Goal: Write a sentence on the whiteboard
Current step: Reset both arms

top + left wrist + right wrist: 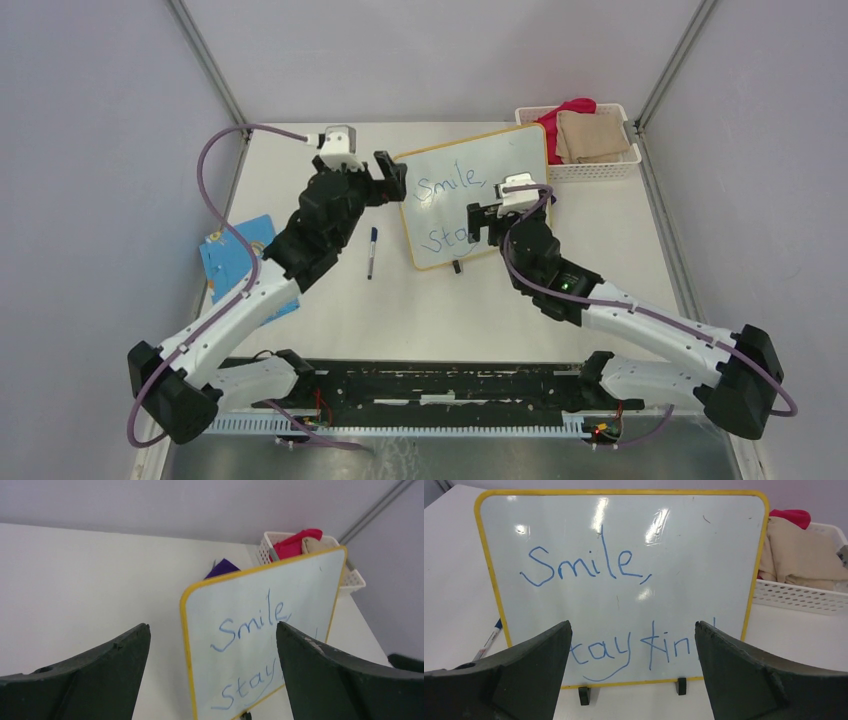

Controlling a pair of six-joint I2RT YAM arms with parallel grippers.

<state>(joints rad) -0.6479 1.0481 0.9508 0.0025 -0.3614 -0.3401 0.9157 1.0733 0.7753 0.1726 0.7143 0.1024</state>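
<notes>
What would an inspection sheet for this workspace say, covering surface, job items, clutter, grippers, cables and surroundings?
Surface: white table, no spills seen.
Job's things: whiteboard upright on black feet; sentence reads "Smile," over "Stay kind".
Clutter: marker lying left of board; blue card at left edge; basket of cloths far right.
Grippers: left gripper and right gripper open, nothing held.
Cables: purple cables loop off both arms.
Surroundings: grey walls.

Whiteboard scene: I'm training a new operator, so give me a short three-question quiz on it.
1. True or false: the marker lies loose on the table, held by nothing.
2. The top line of the sentence on the whiteboard reads: A) Smile, B) Hello, C) Thanks.
3. Fill in: the left gripper and right gripper both stand ___.
Key: 1 true; 2 A; 3 open.
</notes>
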